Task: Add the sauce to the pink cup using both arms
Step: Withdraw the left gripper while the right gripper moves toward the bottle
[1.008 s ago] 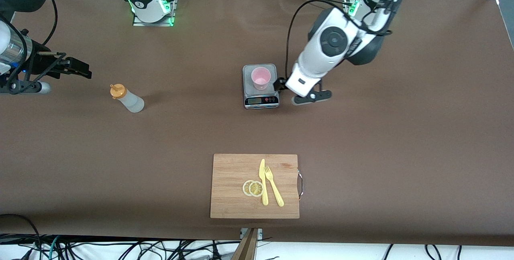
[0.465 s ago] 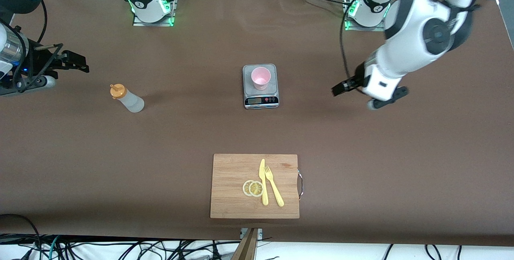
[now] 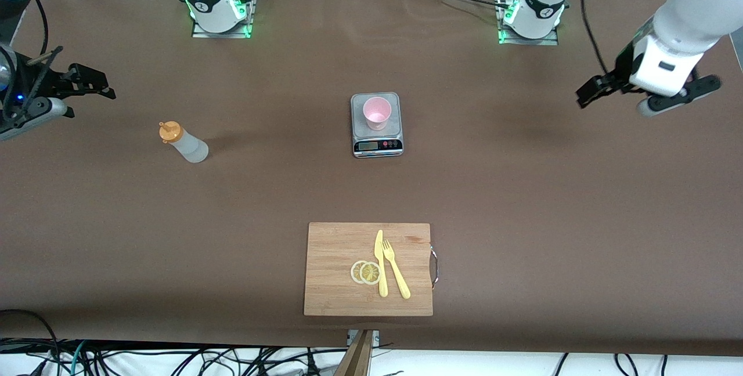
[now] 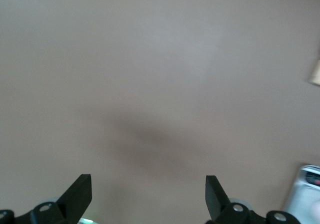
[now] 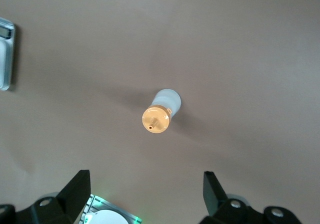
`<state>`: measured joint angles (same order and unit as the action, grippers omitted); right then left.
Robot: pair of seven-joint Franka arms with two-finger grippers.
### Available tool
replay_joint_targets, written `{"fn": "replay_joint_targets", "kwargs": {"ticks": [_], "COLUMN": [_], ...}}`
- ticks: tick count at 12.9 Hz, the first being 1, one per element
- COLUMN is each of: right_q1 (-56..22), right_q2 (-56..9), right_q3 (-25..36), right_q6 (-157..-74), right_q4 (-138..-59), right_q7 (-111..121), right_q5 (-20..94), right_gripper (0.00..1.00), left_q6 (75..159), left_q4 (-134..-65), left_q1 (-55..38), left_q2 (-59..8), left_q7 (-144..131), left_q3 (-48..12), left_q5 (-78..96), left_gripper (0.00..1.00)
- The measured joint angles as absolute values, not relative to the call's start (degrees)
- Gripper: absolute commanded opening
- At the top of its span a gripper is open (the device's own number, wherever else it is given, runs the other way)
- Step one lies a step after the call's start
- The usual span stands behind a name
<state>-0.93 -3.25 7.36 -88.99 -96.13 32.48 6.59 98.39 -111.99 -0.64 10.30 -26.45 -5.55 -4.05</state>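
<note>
No readable brand or label anywhere; the scale's (image 3: 376,123) dark front strip shows a display window and small buttons, but nothing legible.

Sauce bottle (image 3: 184,144): translucent whitish plastic cylinder, round orange cap with a small nozzle hole at its centre (clear in the right wrist view (image 5: 161,112)). It stands upright on the brown table (image 3: 522,202), toward the right arm's end, well apart from the scale.

Pink cup (image 3: 377,113): plain, smooth, pale pink tapered tumbler, no handle, upright on the scale's grey rounded-square platform, mid-table.

Left gripper (image 3: 593,93): up in the air over bare table at the left arm's end, jaws spread wide, nothing between them; its wrist view shows both black fingertips (image 4: 80,196) over plain brown surface, with a corner of the scale at the edge.

Right gripper (image 3: 93,83): over the table top at the right arm's end, jaws spread, holding nothing. Black fingers (image 5: 77,189) frame the bottle below.

Nearest the front camera: rectangular wooden cutting board (image 3: 336,248), visible grain, metal handle on one short side. On it lie a yellow plastic knife (image 3: 380,263), a yellow plastic fork (image 3: 396,271) and two overlapping lemon slices (image 3: 365,272).
</note>
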Motion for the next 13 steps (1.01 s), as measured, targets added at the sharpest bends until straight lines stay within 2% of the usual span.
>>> {"fn": "replay_joint_targets", "kwargs": {"ticks": [5,8,11,13], "right_q1": [-0.9,-0.8,-0.7,-0.6], "right_q2": [-4.0,-4.4,-5.1,-6.6], "right_q3": [11.4,15.7,19.7,21.7], "right_q6": [-90.7,-91.0,-91.4,-91.6], "right_q4": [-97.3,-100.6,-104.5,-106.2], "right_q7": [46.2,58.9,72.3,81.4], "right_q5": [13.6,18.5,23.8,28.3], "right_gripper": [1.0,1.0,1.0,1.0], "left_q6": [98.3,98.6,98.0,94.1], "left_q4": [-111.9,-110.4,-106.4,-100.5], "left_q1": [-0.5,0.2,3.3,3.8], "left_q2": [10.5,10.4,9.2,6.5], "left_q7": [-25.6,-23.5,-17.4,-15.4], "left_q3": [-5.6,-5.6,-5.1,-4.0], "left_q5": [-5.2,-2.8,-0.1,0.0], "left_gripper": [1.0,1.0,1.0,1.0]}}
